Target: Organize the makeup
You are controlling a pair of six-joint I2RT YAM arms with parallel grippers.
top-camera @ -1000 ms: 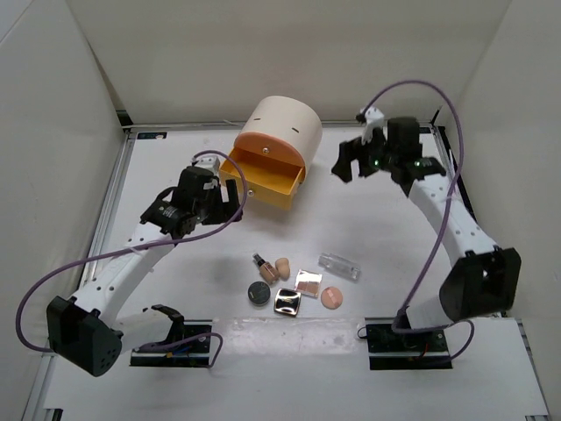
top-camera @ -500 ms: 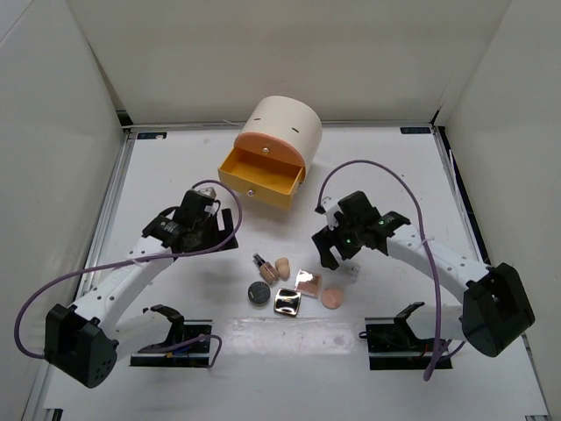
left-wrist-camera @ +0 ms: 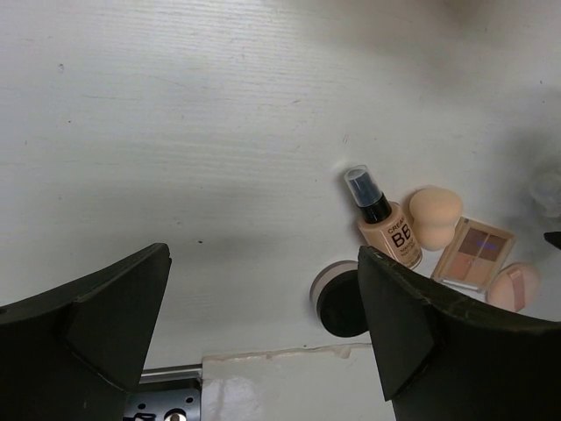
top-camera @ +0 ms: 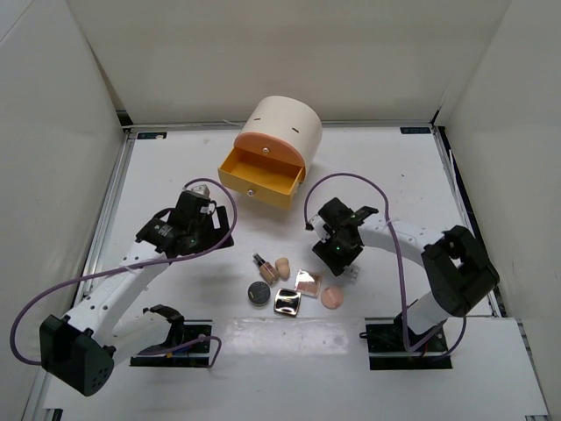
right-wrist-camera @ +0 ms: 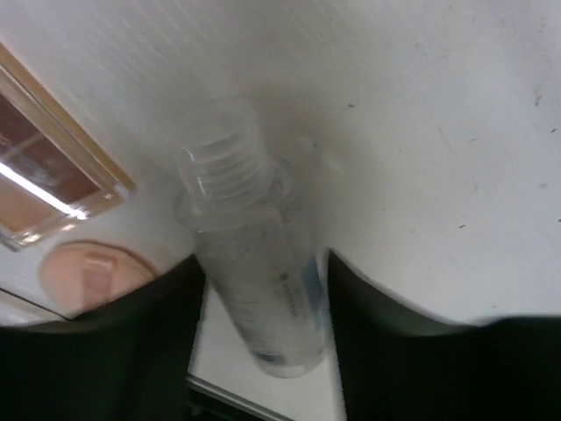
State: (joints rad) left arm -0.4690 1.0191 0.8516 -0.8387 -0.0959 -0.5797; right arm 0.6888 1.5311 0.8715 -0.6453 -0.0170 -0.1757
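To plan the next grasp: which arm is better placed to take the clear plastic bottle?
Right. The right gripper straddles the clear plastic bottle, a finger on each side. The left gripper hangs open over the white table, away from it.

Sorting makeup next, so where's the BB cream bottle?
Left wrist view, right of centre: the BB cream bottle lies beside the beige sponge, just above the black compact.

White table carries scattered makeup, drawer cylinder

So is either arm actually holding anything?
Left end effector: nothing. Right end effector straddles the clear bottle mid-body; whether it grips cannot be told.
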